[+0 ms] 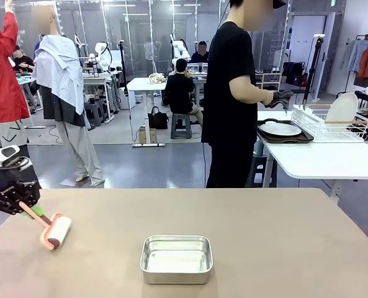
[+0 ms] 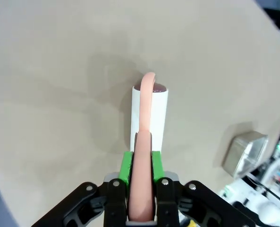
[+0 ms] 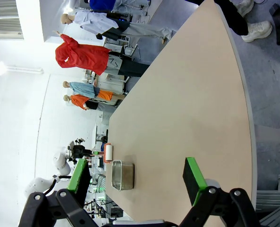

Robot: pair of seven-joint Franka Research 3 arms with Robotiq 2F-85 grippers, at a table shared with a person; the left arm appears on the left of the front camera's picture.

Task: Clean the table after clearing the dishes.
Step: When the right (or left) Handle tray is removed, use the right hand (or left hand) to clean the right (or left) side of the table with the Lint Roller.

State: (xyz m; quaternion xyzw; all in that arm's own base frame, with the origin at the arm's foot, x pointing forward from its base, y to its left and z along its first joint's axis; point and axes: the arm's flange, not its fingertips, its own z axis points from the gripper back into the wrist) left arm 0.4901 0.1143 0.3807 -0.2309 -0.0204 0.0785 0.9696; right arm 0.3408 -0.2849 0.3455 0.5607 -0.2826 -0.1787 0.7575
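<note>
L gripper (image 2: 140,163) jaws clamped tight on the pink handle (image 2: 142,142) of the lint roller (image 1: 56,231), drum just above the table (image 1: 264,236) nr its left edge. R gripper (image 3: 140,172) jaws wide apart, nothing btwn, over the matte beige top. Steel pan (image 1: 175,259) front-centre. White plate (image 1: 280,129) on dark tray (image 1: 295,139) sits on white side table (image 1: 320,161) by wire rack (image 1: 329,124), person in black (image 1: 230,93) standing there.

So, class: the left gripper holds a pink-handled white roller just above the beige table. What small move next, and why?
Probably roll the pink-handled white roller across the matte beige table towards the rectangular steel pan. The left gripper is shut on its handle, and the roll seems to hang just above bare top.
</note>
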